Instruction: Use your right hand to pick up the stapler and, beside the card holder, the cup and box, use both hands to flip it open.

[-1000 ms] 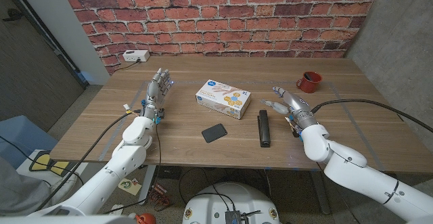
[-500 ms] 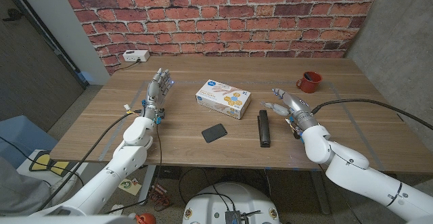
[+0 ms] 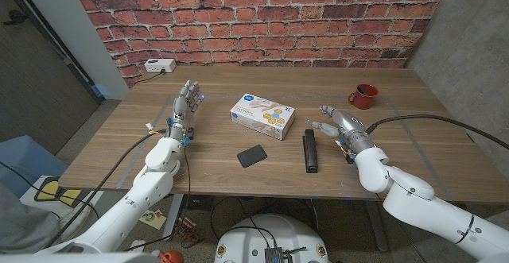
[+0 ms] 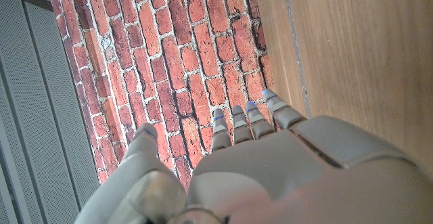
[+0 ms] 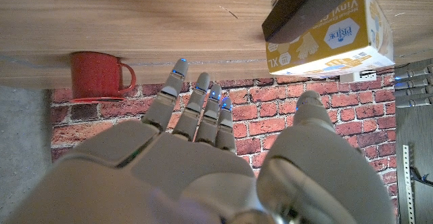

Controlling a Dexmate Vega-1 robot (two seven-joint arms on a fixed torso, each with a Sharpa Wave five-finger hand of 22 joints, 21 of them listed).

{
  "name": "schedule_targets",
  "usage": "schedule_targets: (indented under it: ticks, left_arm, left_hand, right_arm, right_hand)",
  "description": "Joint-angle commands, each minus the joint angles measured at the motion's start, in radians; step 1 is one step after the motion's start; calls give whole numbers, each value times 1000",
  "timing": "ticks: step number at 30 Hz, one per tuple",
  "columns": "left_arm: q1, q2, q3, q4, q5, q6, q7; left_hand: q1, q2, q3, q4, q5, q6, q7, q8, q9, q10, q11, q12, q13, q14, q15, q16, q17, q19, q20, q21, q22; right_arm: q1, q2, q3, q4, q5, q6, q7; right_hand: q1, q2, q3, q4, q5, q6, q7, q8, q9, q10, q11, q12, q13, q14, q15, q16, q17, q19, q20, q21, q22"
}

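Near the front edge of the table (image 3: pixel 119 140), toward its right side, the stapler (image 3: pixel 310 151) lies flat and untouched, with the right hand (image 3: pixel 338 124) just beside it, fingers apart and holding nothing. The likeliest trouble from here, as I judge it, is a glancing grasp: the stapler is long, low and narrow, so fingers closing from the side could push it toward the card holder (image 3: pixel 252 156) or spin it rather than lift it. A grip on its top arm alone might also let it swing open too soon. The box (image 3: pixel 263 116) sits close behind, leaving little room for a wide approach (the cup (image 3: pixel 363 96) is well clear, near the back right corner).

The right hand reaches forward with its thumb toward the stapler. The left hand (image 3: pixel 184 106) waits toward the table's left edge, fingers extended, spread and empty, pointing toward the back edge.
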Motion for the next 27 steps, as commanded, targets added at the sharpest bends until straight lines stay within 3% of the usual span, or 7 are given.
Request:
schedule_targets:
  ticks: [1, 27]
  left_arm:
    - [-7, -3, 3, 9, -4, 3, -7]
    - [2, 3, -2, 8, -11, 1, -13]
  left_hand:
    - [3, 6, 2, -9, -1, 9, 1, -1, 4, 7, 1, -3, 6, 5, 2, -4, 4, 8, 3, 2, 2]
    - [3, 6, 1, -9, -1, 9, 2, -2, 5, 6, 1, -5, 6, 4, 4, -5, 4, 8, 2, 2, 2]
  right_arm:
    - [0, -7, -14, -20, -35, -41, 14]
    - [-7, -24, -38, -54, -78, -89, 47]
  right_hand:
    - [2, -5, 1, 3, 0, 23, -3, 6, 1, 14, -3, 5, 3, 17, -117, 7, -1, 6, 4, -7, 3]
    - [-17, -14, -8, 13, -1, 48, -5, 7, 2, 29, 0, 3, 10, 30, -108, 4, -3, 63, -27, 11, 7]
